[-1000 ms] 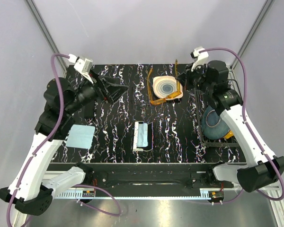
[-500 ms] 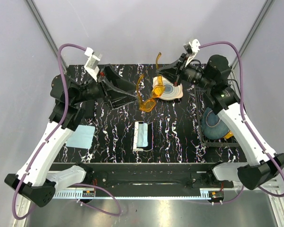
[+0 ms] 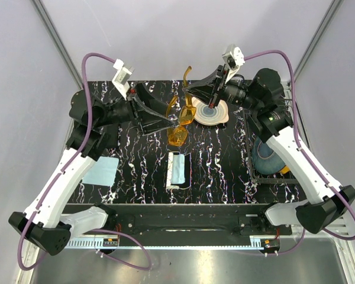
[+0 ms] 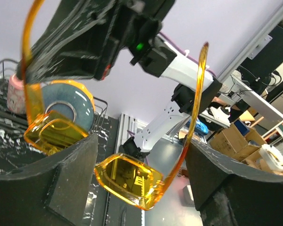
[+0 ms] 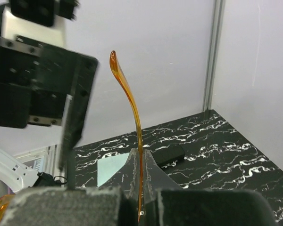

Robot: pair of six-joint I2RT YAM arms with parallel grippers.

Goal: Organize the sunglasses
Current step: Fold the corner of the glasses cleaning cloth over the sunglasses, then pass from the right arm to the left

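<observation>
Carrying sunglasses [image 3: 178, 135] leftward, right gripper [image 5: 141, 160] stays clamped.

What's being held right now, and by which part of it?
The right end effector is shut on one thin amber arm of the sunglasses. The left end effector stands open around their front; contact cannot be told.
</observation>
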